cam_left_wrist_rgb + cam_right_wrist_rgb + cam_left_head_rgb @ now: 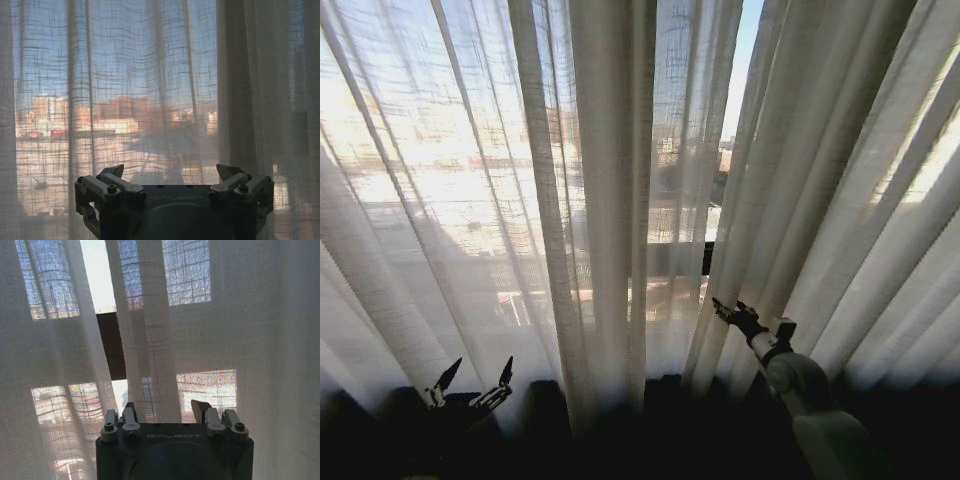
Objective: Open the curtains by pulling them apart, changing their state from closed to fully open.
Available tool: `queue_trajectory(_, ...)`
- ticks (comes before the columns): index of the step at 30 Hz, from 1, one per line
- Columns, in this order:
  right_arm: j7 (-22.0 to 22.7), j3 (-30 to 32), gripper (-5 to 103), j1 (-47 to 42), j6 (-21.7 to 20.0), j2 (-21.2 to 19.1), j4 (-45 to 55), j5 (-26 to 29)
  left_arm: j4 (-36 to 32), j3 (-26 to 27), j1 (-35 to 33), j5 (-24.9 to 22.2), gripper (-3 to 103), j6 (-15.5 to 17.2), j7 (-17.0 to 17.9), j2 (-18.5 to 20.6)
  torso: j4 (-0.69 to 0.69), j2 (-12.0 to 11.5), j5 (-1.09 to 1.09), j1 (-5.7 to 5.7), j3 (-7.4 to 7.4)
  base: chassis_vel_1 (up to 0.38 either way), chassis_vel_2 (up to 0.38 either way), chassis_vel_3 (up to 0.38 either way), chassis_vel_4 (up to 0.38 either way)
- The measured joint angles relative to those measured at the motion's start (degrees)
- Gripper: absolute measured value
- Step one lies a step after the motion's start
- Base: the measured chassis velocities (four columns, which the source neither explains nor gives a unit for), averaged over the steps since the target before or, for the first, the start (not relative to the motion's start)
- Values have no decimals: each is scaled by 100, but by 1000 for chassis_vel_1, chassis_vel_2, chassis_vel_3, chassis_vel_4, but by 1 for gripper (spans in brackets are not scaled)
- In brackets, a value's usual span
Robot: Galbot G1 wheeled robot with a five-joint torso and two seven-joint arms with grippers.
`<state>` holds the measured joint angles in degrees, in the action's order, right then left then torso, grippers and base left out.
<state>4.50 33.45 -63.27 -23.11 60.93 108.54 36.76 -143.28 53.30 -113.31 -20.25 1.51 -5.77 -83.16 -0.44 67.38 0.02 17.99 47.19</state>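
Note:
The curtains hang shut across the window as two sheer white panels. The left panel (600, 200) and the right panel (840, 200) leave a thin slit of sky between them near the top. My right gripper (733, 314) reaches up to the right panel's inner edge. In the right wrist view that gripper (165, 410) is open, and a narrow pleat (150, 340) hangs between its fingers. Low on the left, my left gripper (472, 385) stands open just in front of the left panel. The left wrist view shows this gripper (170, 172) with nothing between its fingers, facing the fabric (150, 75).
A dark window frame bar (112, 345) shows through the slit behind the fabric, also as a short vertical bar (680, 258) in the head view. A dark ledge (650, 420) runs below the curtain hems. Buildings (120, 107) show outside through the weave.

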Motion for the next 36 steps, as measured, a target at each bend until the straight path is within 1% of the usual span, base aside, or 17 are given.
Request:
queue_trajectory(1,1,0,56,-10,3,-1,18,8,0,-3,2,0,100,0,0,-2,0,0,0,0,0,0,0,0,0)
queue_trajectory(2,1,0,56,-10,3,-1,18,8,0,-3,2,0,100,0,0,-2,0,0,0,0,0,0,0,0,0)
queue_trajectory(5,16,-3,39,-43,11,-12,84,52,1,-5,5,1,100,0,0,-12,0,0,0,0,0,0,0,0,0)
queue_trajectory(6,16,-3,39,-43,11,-12,84,52,1,-5,5,1,100,0,0,-12,0,0,0,0,0,0,0,0,0)
queue_trajectory(8,59,-7,28,-60,12,-29,142,104,2,-2,6,0,100,0,0,-13,0,0,0,0,0,0,0,0,0)
queue_trajectory(9,70,-8,28,-63,12,-32,160,113,2,-2,7,-1,100,0,0,-12,0,0,-1,0,0,0,0,0,0)
queue_trajectory(10,84,-8,23,-68,12,-35,175,119,2,-2,9,-3,100,0,0,-8,0,0,0,0,0,0,0,0,0)
queue_trajectory(11,84,-8,23,-68,12,-35,175,119,2,-2,9,-3,100,0,0,-8,0,0,0,0,0,0,0,0,0)
queue_trajectory(14,104,-8,7,-93,12,-53,199,126,3,-4,20,-6,100,0,0,5,0,0,0,0,0,0,0,0,0)
queue_trajectory(16,106,-9,7,-103,12,-57,203,127,4,-6,21,-6,100,1,0,5,0,0,-1,0,0,0,0,0,0)
queue_trajectory(17,118,-8,1,-122,12,-63,211,128,4,-9,22,-7,100,3,0,4,0,0,0,0,0,0,0,0,0)
queue_trajectory(30,207,-3,0,-149,-92,-47,342,321,4,-6,32,-7,100,4,0,-9,1,0,-1,0,0,-1,-11,0,12)
queue_trajectory(36,208,118,0,-254,-92,-154,419,375,5,-17,34,-10,100,-7,-2,-44,0,0,-1,0,0,-40,-130,34,129)
